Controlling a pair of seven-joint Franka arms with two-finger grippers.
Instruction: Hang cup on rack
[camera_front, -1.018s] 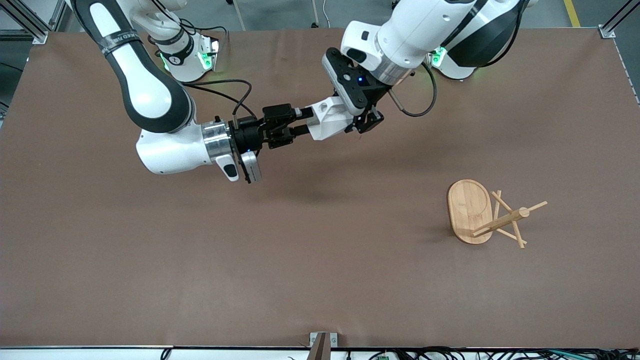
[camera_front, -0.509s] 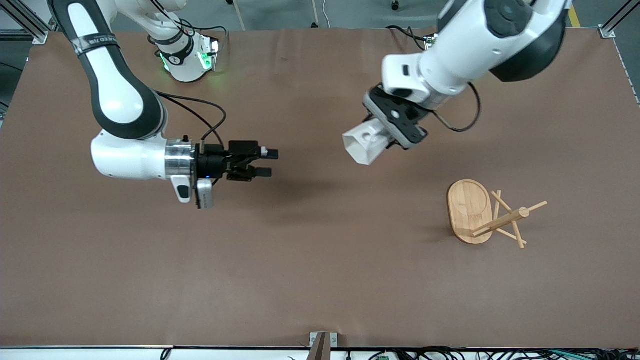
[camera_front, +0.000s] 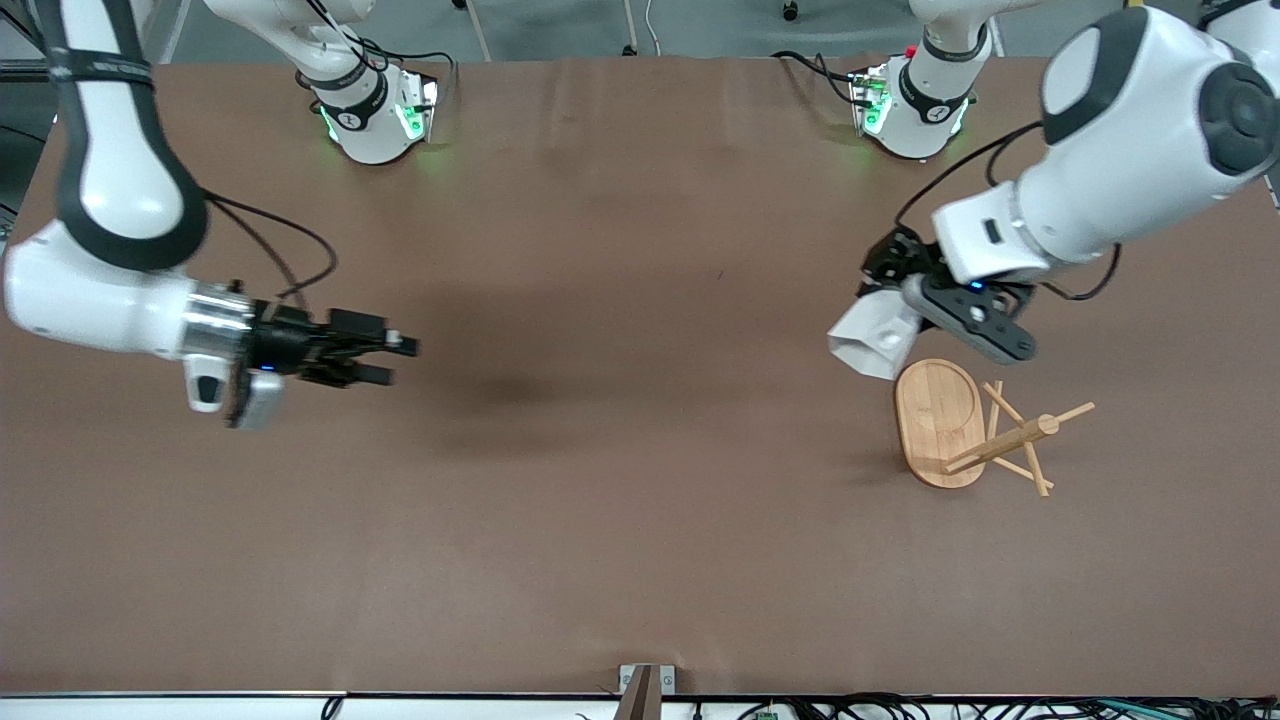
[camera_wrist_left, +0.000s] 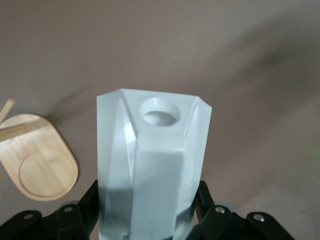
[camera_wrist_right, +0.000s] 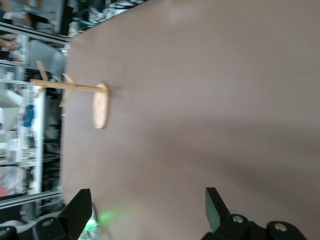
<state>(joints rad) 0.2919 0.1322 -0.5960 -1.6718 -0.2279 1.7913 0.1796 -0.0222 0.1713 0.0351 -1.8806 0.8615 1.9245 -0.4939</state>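
Front view: cup (camera_front: 872, 340) beside rack (camera_front: 965, 425)

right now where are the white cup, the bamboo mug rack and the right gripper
white cup (camera_front: 872, 340), front view, faceted side wall
bamboo mug rack (camera_front: 937, 405), front view, bare oval base
right gripper (camera_front: 398, 359), front view, midway between its fingertips

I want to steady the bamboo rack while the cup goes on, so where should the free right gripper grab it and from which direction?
Probably the central post, low down near the oval base, coming in level from the right arm's end of the table. The rack stands upright, and the left gripper already holds the cup above it. A low grip keeps the open right gripper clear of the peg arms higher up.
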